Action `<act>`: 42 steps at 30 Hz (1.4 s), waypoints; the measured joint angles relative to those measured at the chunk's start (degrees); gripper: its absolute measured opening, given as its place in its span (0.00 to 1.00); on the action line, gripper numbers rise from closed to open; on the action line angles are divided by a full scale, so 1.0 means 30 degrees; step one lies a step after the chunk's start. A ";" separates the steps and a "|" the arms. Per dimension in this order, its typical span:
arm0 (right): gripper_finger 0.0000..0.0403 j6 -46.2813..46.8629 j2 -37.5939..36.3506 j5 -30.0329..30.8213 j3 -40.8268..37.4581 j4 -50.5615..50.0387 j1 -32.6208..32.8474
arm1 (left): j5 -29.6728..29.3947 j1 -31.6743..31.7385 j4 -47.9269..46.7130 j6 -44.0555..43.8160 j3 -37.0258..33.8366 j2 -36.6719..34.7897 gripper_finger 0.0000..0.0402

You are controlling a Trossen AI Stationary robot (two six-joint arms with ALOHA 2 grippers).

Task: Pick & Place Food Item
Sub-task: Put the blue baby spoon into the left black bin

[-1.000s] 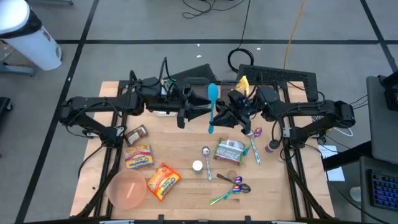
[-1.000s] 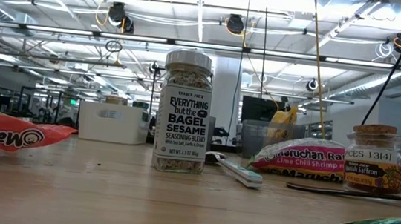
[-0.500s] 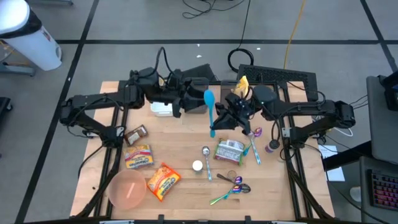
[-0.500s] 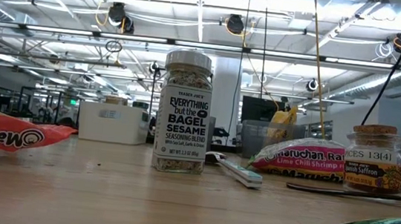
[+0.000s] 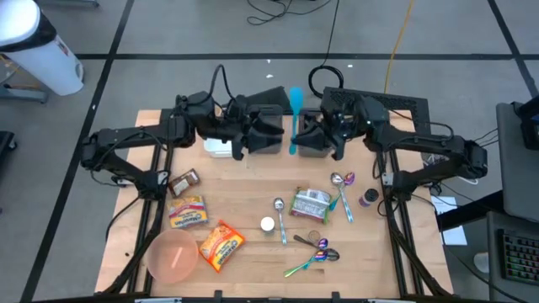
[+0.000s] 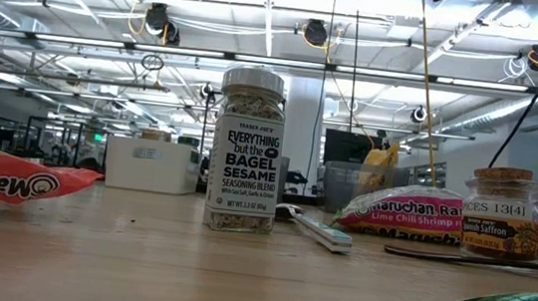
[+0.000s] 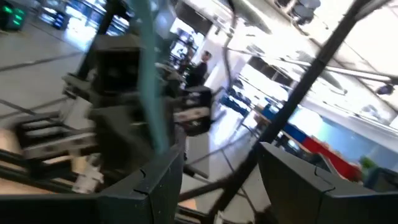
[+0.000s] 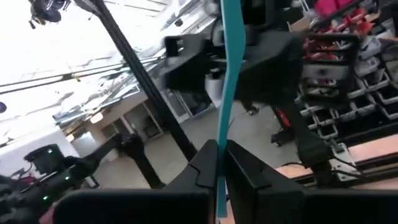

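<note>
My right gripper (image 5: 306, 140) is high over the table's far middle, shut on a teal spatula (image 5: 294, 118) whose head (image 5: 296, 99) points toward the far edge. My left gripper (image 5: 273, 140) faces it from the left, open and holding nothing; in the left wrist view the spatula's handle (image 7: 149, 81) stands just beyond its fingers (image 7: 163, 182). Food lies on the wood below: two orange ramen packets (image 5: 188, 212) (image 5: 221, 244), a green ramen packet (image 5: 310, 204), an upright seasoning jar (image 6: 247, 150) and a small saffron jar (image 6: 504, 215). My right gripper pinches the spatula's handle (image 8: 221, 155) between its two fingers, toward the handle's free end. The fingers come roughly level from the table's right side and lie across the handle. The spatula is lifted clear of the table, and its head is out of the wrist view.
A pink bowl (image 5: 173, 255) sits at the near left and a brown bar (image 5: 184, 180) at the left. Several spoons (image 5: 318, 251) (image 5: 279, 217) (image 5: 341, 189) lie on the right half. A white box (image 5: 217, 148) is under the left arm.
My right gripper has carried the spatula toward the table's far edge, mostly in the last half second, still shut on the handle. Before that, my left gripper drew back a little from the spatula toward the far left, staying open.
</note>
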 joint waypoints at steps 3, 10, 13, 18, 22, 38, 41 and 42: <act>0.01 -0.0321 -0.0656 0.0099 0.0000 -0.0824 -0.0388 | -0.0886 0.0061 0.0003 -0.0011 0.0000 0.0000 0.53; 0.00 -0.5508 -0.2637 0.4421 0.0000 -0.8165 -0.0364 | -0.4165 0.0222 -0.0630 -0.1896 0.0000 0.0000 0.53; 0.00 -0.7745 -0.3420 0.6845 0.0000 -1.0715 -0.0089 | -0.4793 0.0374 -0.1187 -0.3679 0.0000 0.0000 0.53; 0.00 -1.0926 -0.4158 1.0852 0.0144 -1.4497 0.0783 | -0.6326 0.0467 -0.2771 -0.7143 0.0000 0.0000 0.53; 0.00 -1.3790 -0.4029 1.4012 0.0996 -1.8029 0.1956 | -0.7242 0.0602 -0.3482 -0.9865 0.0000 0.0000 0.53; 0.00 -2.7923 -0.1639 2.7160 0.3687 -2.3058 0.6200 | -0.4154 0.0952 -0.0770 -1.8883 0.0007 0.2676 0.53; 0.00 -2.9191 -0.1461 2.8220 0.3687 -2.2999 0.6293 | -0.3628 0.0838 0.0070 -1.9586 0.0015 0.3075 0.53; 0.00 -2.9481 -0.1461 2.8428 0.3687 -2.2980 0.6293 | -0.3470 0.0794 0.0086 -1.9752 0.0015 0.3167 0.53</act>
